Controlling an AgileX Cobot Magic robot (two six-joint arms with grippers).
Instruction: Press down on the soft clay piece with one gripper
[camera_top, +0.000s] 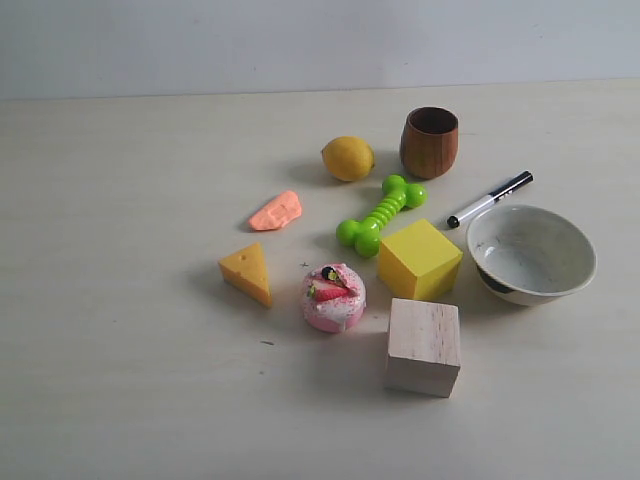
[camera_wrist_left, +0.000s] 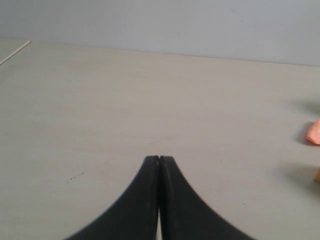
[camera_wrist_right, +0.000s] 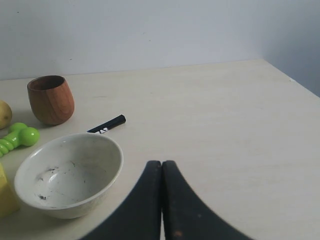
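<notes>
The soft clay piece (camera_top: 276, 212) is a flat salmon-orange lump lying on the table left of centre, between the lemon and the cheese wedge. A sliver of the clay piece (camera_wrist_left: 314, 132) shows at the edge of the left wrist view. My left gripper (camera_wrist_left: 159, 159) is shut with nothing in it, over bare table well away from the clay. Beside the white bowl, my right gripper (camera_wrist_right: 162, 163) is also shut and empty. Neither gripper shows in the exterior view.
Around the clay stand a lemon (camera_top: 347, 158), wooden cup (camera_top: 429, 142), green bone toy (camera_top: 381, 214), cheese wedge (camera_top: 248, 273), pink cake toy (camera_top: 334, 297), yellow cube (camera_top: 418, 259), wooden block (camera_top: 424, 346), black marker (camera_top: 490, 199) and white bowl (camera_top: 530, 253).
</notes>
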